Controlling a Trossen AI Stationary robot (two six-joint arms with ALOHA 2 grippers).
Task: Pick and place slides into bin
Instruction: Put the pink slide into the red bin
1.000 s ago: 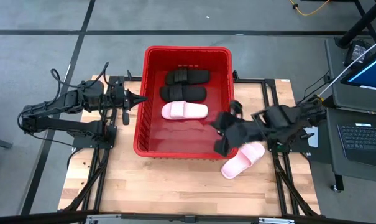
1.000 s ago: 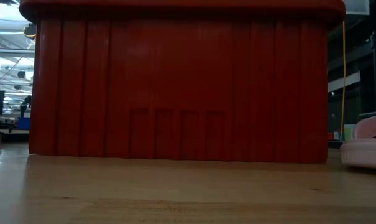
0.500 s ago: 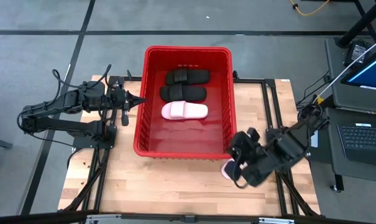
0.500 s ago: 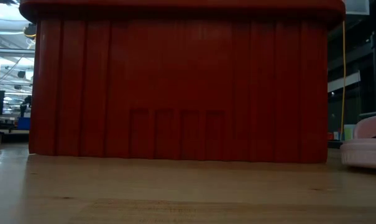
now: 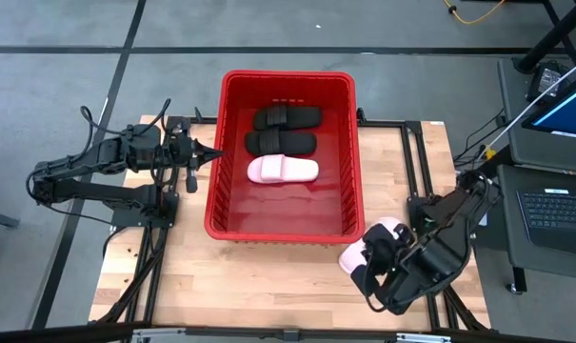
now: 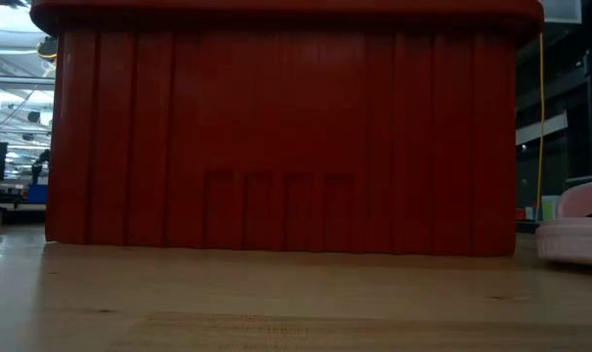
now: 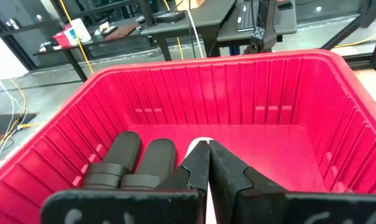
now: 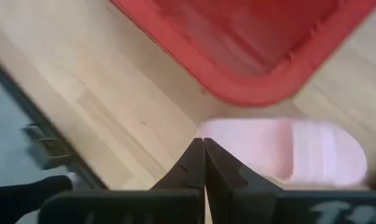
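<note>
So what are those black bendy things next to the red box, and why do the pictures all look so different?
Those are two robot arms, each ending in a pincher with two fingers. Four cameras are looking at one moment. One looks straight down from above the wooden table. One sits low on the table and mostly sees the side of the red bin. The other two ride on the arms' wrists.

The job is to put sandals into the bin. Inside it already lie two black sandals and one pink sandal. The last pink sandal lies on the table, outside the bin's corner.

The right gripper hangs over that sandal with its fingers shut, holding nothing. The left gripper waits at the bin's left side, also shut and empty.
</note>
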